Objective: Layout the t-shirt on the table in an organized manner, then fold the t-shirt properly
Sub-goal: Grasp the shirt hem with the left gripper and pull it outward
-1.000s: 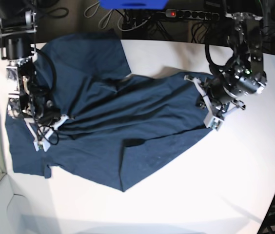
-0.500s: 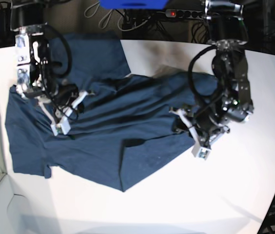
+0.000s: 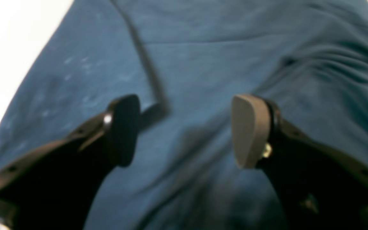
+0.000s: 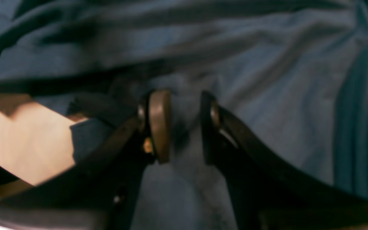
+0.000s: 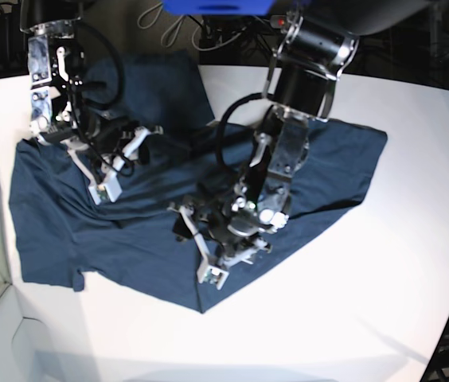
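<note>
1. Overhead, we see the t-shirt (image 5: 153,231) spread rumpled across the white worktop (image 5: 384,302), with creases running across its middle and one end reaching toward the far edge.
2. Our left hand (image 5: 208,251) sits over the near middle of the t-shirt, its arm reaching in from the far side; our right hand (image 5: 117,167) is over the cloth well apart from it, toward the other end.
3. From above, neither hand's opening is clear. The wrist cameras settle that.
4. Close up, the left hand (image 3: 184,131) stands wide open, its two pads well apart, with nothing between them but flat blue t-shirt (image 3: 203,57) below. We cannot tell whether the pads touch the cloth.
5. That same view shows a strip of bare worktop (image 3: 8,48) at the cloth's edge, and a dark fold line running up the fabric.
6. The right wrist view shows the right hand (image 4: 184,127) with its pads narrowly parted and nothing between them, only t-shirt (image 4: 267,95) lying below.
7. Only this view shows deep, shadowed folds piled just beyond the pads.
</note>
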You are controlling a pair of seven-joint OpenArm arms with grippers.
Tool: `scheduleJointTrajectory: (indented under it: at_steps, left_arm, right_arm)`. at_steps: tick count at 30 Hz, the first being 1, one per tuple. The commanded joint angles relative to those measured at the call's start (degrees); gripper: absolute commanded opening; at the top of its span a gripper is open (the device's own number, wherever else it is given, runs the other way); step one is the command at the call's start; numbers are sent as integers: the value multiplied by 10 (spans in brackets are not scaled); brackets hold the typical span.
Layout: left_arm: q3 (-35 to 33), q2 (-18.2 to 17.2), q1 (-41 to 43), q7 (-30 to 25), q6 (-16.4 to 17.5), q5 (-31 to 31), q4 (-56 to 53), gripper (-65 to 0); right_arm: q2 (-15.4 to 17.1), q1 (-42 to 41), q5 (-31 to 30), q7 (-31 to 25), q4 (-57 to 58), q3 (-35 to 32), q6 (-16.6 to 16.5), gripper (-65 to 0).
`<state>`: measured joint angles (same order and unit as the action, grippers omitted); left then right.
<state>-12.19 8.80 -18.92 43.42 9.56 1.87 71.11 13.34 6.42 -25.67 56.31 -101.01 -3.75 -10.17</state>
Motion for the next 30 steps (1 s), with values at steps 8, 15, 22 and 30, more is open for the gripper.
scheduleJointTrajectory:
  at_steps: [8, 15, 22, 30]
  left_arm:
    - [-13, 2, -58, -83, -83, 0, -71, -218]
    - [-12, 2, -103, -153, -90, 1, -205, -218]
    - [-12, 2, -105, -164, -88, -2, -251, -218]
    - [-10, 2, -105, -164, -90, -2, -261, -541]
  right_arm:
    - [4, 5, -4, -11, -10, 3, 1, -477]
    - [2, 3, -4, -10, -10, 2, 1, -477]
    - [1, 0, -4, -11, -10, 2, 1, -477]
    - [1, 0, -4, -14, -9, 2, 1, -477]
